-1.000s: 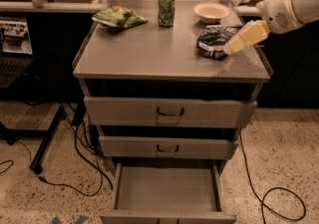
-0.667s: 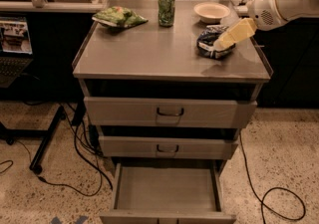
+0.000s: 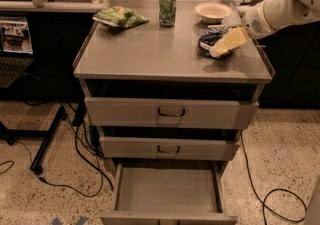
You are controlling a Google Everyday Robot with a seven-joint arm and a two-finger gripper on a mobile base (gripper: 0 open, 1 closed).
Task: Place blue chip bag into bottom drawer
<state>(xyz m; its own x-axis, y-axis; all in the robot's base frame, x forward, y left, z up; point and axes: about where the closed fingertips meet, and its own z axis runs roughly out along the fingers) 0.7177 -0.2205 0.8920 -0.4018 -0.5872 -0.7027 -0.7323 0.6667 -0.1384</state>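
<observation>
Grey three-drawer cabinet point(image 3: 150, 56), seen from the front and slightly above. You are looking at its flat top, on which four things lie.

The blue chip bag point(image 3: 208, 37) sits near the middle of the top's right side, crumpled, dark with pale lettering. The gripper point(image 3: 220, 49) is directly on or just over this bag, slanting down and leftward across its right half. It is carried by the white arm point(image 3: 285, 6), which enters from the upper right. How the jaws stand you cannot tell from this view, nor whether the bag is gripped.

Just behind the bag stands a shallow cream bowl point(image 3: 213, 11). A green can point(image 3: 167, 8) stands upright at the rear centre. A green chip bag point(image 3: 120, 17) lies at the rear left, well apart from the blue one.

Below the top, the top drawer point(image 3: 171, 113) and the middle drawer point(image 3: 169, 149) each show a black handle, and both stand slightly out from the cabinet body. The bottom drawer point(image 3: 167, 189) is pulled far out toward you, its plain grey floor exposed.

Around the cabinet: a speckled floor point(image 3: 280, 149) crossed by dark cables point(image 3: 75, 169), and a laptop point(image 3: 15, 44) at the left edge (screen lit).
</observation>
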